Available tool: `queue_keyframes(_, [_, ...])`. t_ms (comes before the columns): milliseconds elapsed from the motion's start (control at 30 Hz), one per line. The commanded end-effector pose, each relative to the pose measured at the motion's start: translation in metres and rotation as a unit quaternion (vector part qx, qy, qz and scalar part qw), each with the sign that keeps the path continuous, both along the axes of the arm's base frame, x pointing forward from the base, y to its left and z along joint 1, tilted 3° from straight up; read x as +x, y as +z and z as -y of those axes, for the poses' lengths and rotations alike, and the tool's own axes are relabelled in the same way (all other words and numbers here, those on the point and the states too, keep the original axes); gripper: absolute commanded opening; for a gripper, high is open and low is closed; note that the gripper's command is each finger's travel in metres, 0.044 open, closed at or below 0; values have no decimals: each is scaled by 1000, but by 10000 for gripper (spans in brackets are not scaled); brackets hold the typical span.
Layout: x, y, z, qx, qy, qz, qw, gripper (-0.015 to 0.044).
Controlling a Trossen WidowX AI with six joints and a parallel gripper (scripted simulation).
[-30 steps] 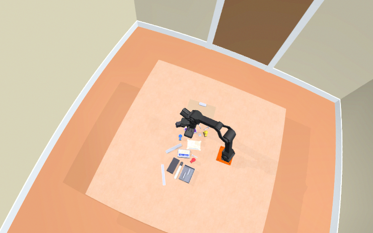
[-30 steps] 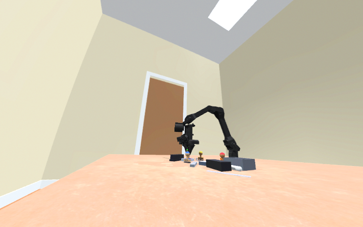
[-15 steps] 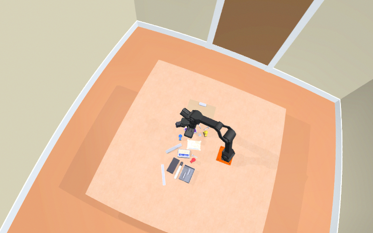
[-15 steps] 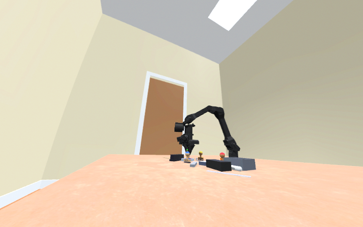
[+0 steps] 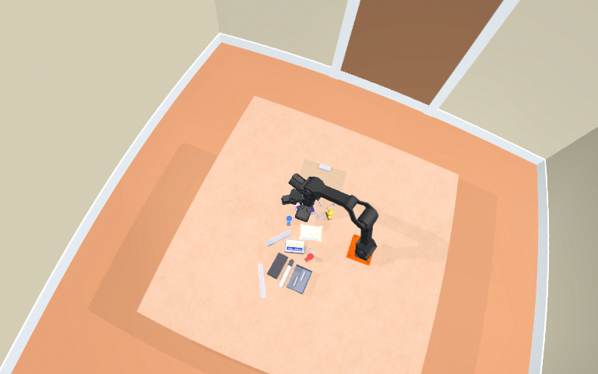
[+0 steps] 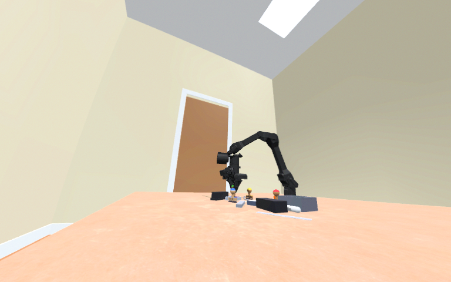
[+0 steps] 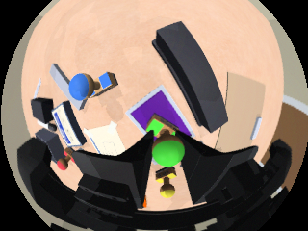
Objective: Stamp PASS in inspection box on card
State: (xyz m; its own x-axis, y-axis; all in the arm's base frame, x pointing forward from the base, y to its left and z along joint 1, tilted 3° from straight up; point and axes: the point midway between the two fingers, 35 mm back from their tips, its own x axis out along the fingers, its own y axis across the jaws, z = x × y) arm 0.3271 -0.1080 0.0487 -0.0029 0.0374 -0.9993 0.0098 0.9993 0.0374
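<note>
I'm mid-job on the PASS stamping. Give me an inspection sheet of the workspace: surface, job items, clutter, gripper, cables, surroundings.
Surface: pale peach bench top, faint mottling.
Job's things: green-knobbed wooden stamp at the square purple ink pad; contact unclear, PASS lettering unreadable. Cream card lies flat; print not discernible.
Clutter: wooden stamps with blue, yellow and red knobs, all standing.
Gripper: black parallel-jaw gripper, shut on the green-knobbed stamp.
Cables: nothing seen.
Surroundings: beige walls, brown door with white frame.
</note>
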Motion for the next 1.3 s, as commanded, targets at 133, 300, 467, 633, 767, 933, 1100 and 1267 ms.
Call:
queue_keyframes(133, [1,-1,0,-1,0,2,1000,0])
queue_keyframes(300, [1,1,0,-1,0,2,1000,0])
queue_keyframes(467, [1,4,0,-1,0,2,1000,0])
queue_keyframes(633, [1,6,0,-1,0,2,1000,0])
queue_keyframes(767, [1,8,1,-1,0,2,1000,0])
queue_keyframes(933, [1,11,1,-1,0,2,1000,0])
queue_keyframes(1100, [2,18,1,-1,0,2,1000,0])
queue_keyframes(1267, [2,26,2,-1,0,2,1000,0])
